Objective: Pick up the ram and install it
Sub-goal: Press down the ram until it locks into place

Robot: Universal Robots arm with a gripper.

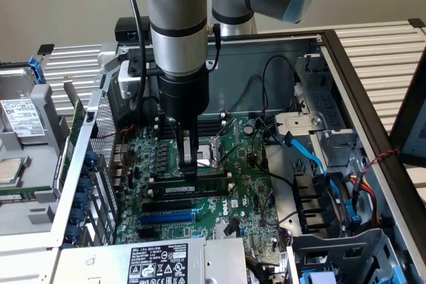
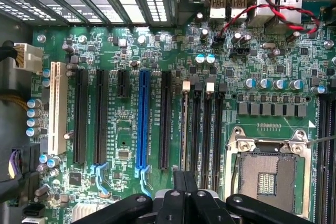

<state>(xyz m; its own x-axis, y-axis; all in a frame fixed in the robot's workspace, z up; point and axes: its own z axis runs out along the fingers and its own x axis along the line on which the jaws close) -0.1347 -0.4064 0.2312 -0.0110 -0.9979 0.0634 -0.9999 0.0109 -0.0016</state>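
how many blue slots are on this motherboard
1. The blue expansion slot runs between long black slots. The arm covers part of the board, so others may be hidden.

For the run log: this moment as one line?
gripper: shut on ram | ram: on edge, at motherboard memory slots | latched: cannot tell

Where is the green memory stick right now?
In the exterior view, the ram sits mid-motherboard, directly under the gripper, between the processor socket and the blue expansion slot.
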